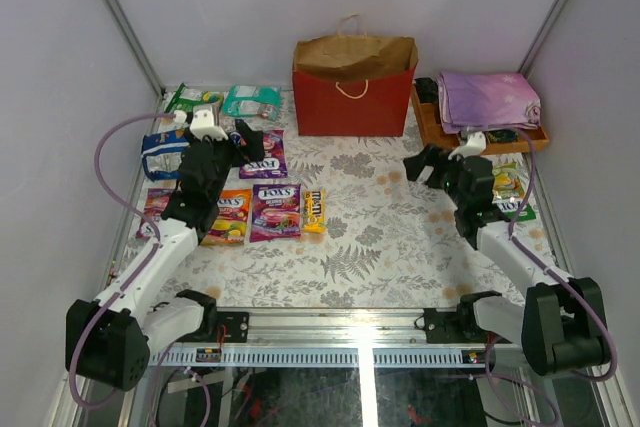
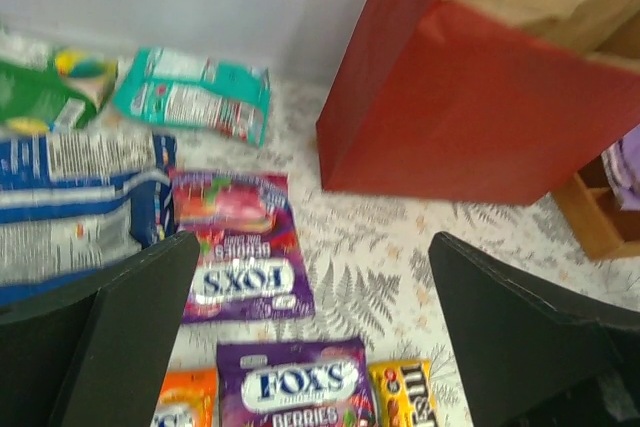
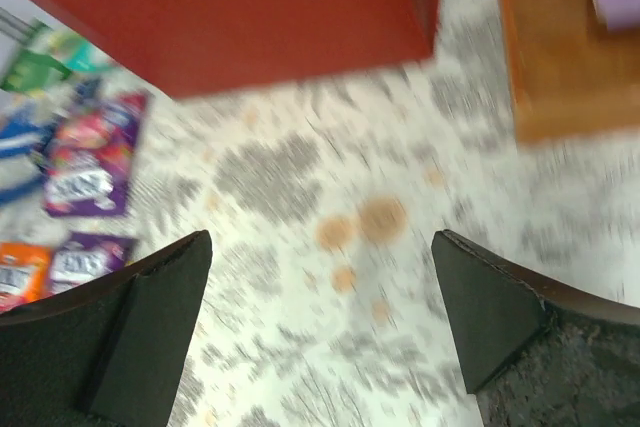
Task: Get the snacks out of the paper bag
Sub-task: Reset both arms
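While left gripper [image 2: 312, 247] and right gripper [image 3: 320, 239] gape empty, the paper bag [image 1: 352, 102] stands ahead, apparently clear of both.

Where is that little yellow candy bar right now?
In the top view, the yellow bar lies flat left of centre, at the right end of the near row of packets, right beside a purple Fox's bag.

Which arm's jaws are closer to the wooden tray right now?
Right. Right arm: jaws just near-left of the wooden tray. Left arm: jaws far to its left, above a purple Fox's packet.
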